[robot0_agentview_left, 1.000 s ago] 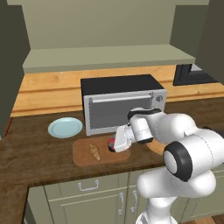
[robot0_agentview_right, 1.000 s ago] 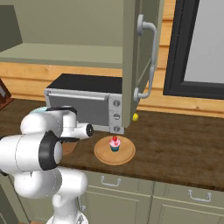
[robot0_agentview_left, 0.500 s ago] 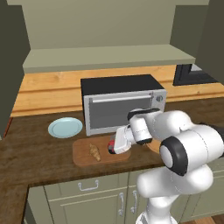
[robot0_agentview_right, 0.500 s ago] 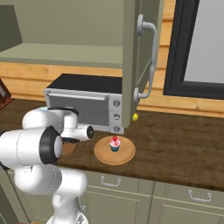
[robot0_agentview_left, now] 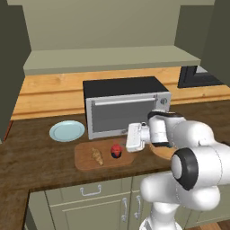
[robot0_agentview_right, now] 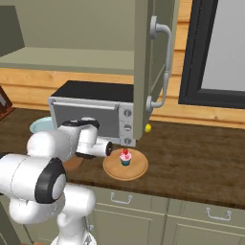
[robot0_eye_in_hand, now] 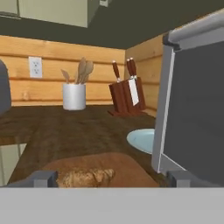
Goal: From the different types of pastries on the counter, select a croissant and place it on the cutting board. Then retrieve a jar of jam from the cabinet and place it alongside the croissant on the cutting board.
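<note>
A dark wooden counter (robot0_agentview_left: 40,157) is seen carrying a toaster oven (robot0_agentview_left: 123,105) at the back. A light blue plate (robot0_agentview_left: 67,130) is laid to the oven's left, and a wooden cutting board (robot0_agentview_left: 85,159) rests just in front of the oven. A round wooden board (robot0_agentview_right: 136,168) sits at the oven's right. A white utensil holder (robot0_eye_in_hand: 74,96) and a knife block (robot0_eye_in_hand: 126,99) are stood farther along the counter.
</note>
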